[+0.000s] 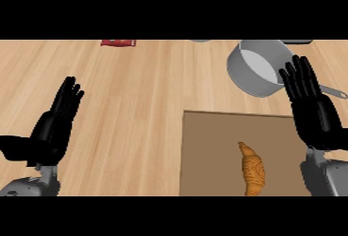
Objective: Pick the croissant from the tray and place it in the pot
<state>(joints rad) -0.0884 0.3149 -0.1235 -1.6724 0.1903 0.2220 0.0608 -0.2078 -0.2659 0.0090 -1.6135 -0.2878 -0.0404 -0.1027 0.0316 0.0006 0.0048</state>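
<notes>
Croissant waiting, both our hands empty

Our right hand (311,108) holds its fingers (299,76) straight; the croissant (252,175) lies on the tray (211,152), left of and below them. Reaching across, we risk knocking the pot (255,69).

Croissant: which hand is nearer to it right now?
Right. The right hand is open just up and right of the croissant, over the tray's right edge. The left hand is open far to its left, off the tray.
</notes>
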